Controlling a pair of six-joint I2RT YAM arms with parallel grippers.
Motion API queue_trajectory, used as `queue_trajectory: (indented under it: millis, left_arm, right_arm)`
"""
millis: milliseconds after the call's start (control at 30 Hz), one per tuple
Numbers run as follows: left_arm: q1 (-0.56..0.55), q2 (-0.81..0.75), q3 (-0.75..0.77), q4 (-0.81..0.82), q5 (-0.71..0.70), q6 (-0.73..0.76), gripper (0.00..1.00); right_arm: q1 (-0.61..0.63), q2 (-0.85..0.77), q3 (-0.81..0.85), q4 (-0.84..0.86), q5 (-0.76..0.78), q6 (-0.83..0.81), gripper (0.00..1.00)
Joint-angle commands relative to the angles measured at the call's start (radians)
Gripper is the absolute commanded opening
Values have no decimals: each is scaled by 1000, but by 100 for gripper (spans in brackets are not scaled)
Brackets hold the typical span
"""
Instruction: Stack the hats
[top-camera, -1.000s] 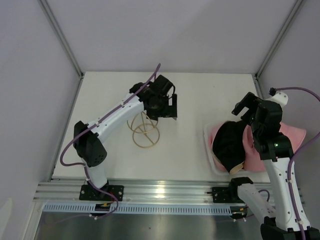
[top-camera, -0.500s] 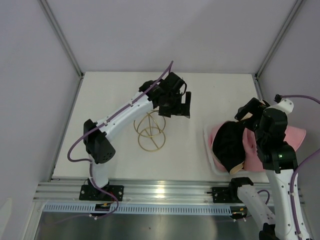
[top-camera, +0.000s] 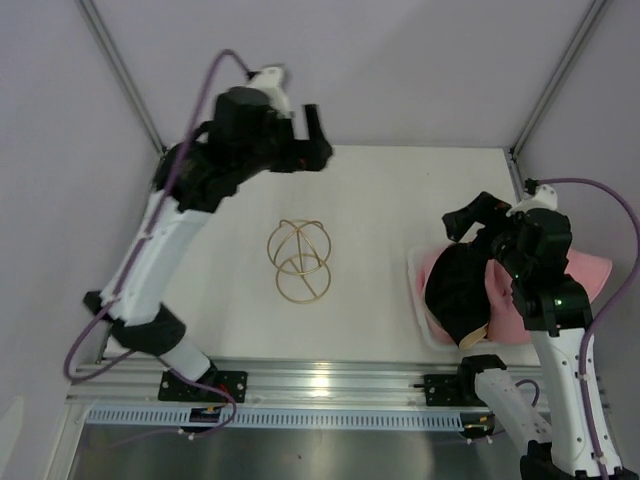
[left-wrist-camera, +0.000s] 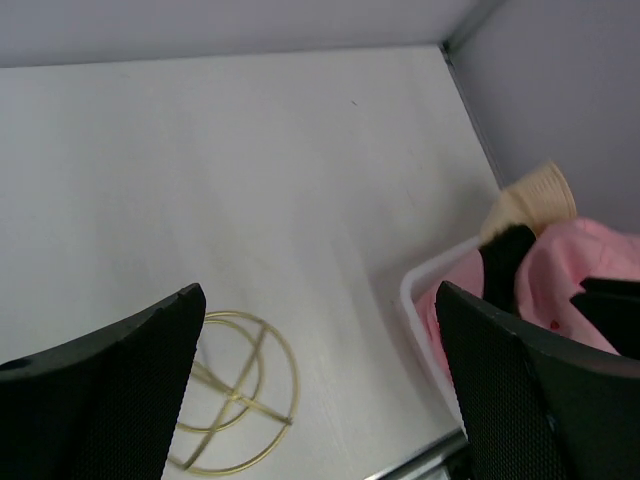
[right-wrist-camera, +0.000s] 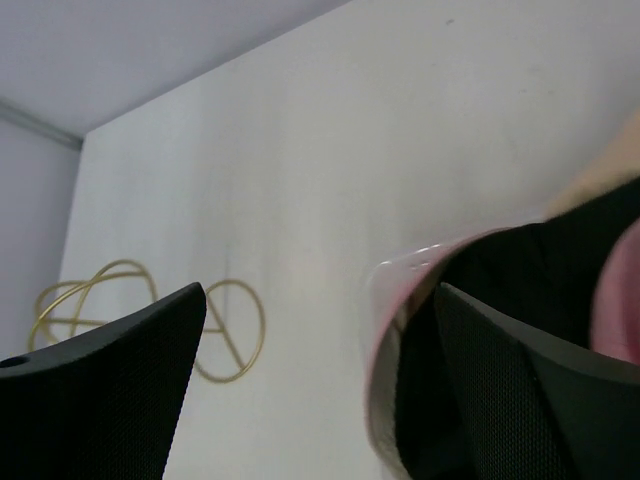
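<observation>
**Both arms empty, only the right one above a heap of hats waiting to be stacked**

The hats lie jumbled in a white mesh tray (top-camera: 413, 275) at the right edge of the desk (top-camera: 390, 190), toward its near right corner. A black hat (top-camera: 458, 300) sits on top at the tray's inner side. The pink hats (top-camera: 512, 315) spread under and beside it and spill over the tray's outer rim. A beige hat (left-wrist-camera: 535, 192) peeks out at the far end of the heap.

The right end effector (top-camera: 468, 215) hovers well above the far end of the tray, its fingers spread wide and holding nothing. The left end effector (top-camera: 315, 140) is lifted high over the far left part of the desk, also wide open and empty. A gold wire stand (top-camera: 298, 260) sits alone near the middle of the desk.

No hat appears stacked yet, and the risks come mostly from the heap itself. The brims overlap, so a pinch on the black hat could catch pink fabric too and drag out two hats at once. It could also tug the light tray along. Floppy cloth may fold or slip from a shallow grip. The wire stand looks light, so an off-centre drop could tip it. If the left arm reaches for the tray, it could meet the right arm there.
</observation>
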Motion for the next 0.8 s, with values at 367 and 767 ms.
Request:
queue_trajectory:
  millis: [367,767]
  left_arm:
    - [483,-709,-920,215,-36,-68,99]
    - [492,-733,-1031,250,-50,-56,99]
  right_arm:
    - [217,198,-46,-97,151,87,98]
    - [272,301,-158,39,189,128,72]
